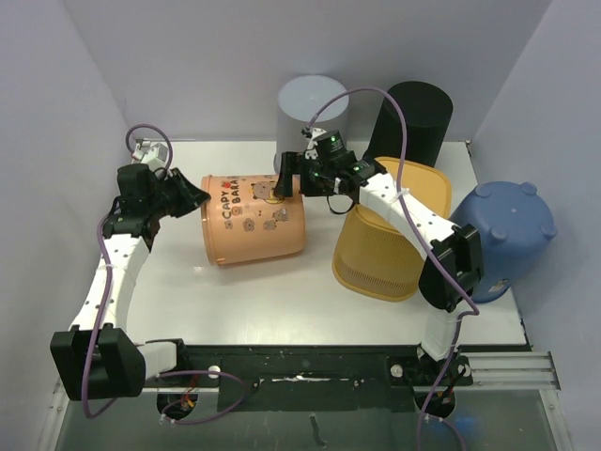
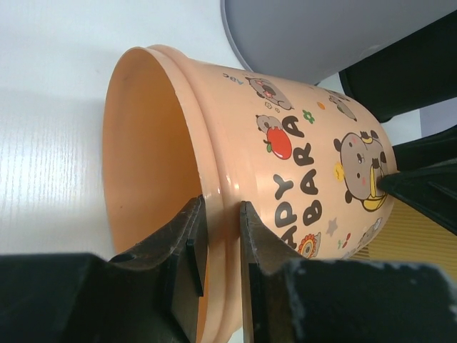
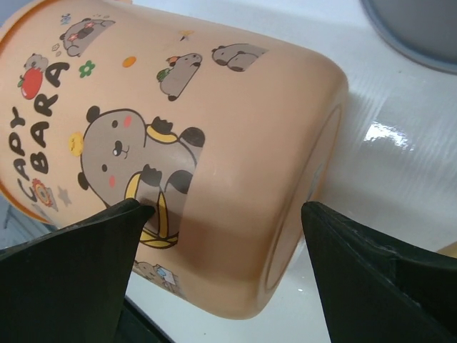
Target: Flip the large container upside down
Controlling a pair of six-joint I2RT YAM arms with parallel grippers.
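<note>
– Two grippers at the container [image 1: 254,221], which one has it?
– L gripper [image 2: 220,214] only. It's clamped on the rim at the mouth, one finger inside the wall, one outside, approx 9 o'clock of the container in the top view.
– And the container itself?
– Peach, capybara print, lying on its side in the middle of the table [image 1: 282,301]. Mouth faces 9 o'clock, base faces 3 o'clock. Not upside down yet.
– R gripper [image 3: 227,209]?
– Jaws spread wide, holding nothing. It sits approx 1 o'clock of the container, at the base end. R wrist view: one finger over the printed side wall, the other out past the base, w/ the base corner between them. L wrist view shows a black fingertip right at the capybara print. Touching or just off, can't tell.
– Other stuff around?
– Grey bin [image 1: 312,103] upside down at 12 o'clock of the container, at the back. Black bin [image 1: 413,117] upright beside it, approx 2 o'clock. Yellow mesh basket [image 1: 376,258] upside down at 3–4 o'clock, just beside the base end, partly under the R arm. Blue tub [image 1: 507,230] at 3 o'clock, at the table's edge beyond the basket, looks bottom-up.
– Basket touching the container?
– Close, but not touching in the top view.
</note>
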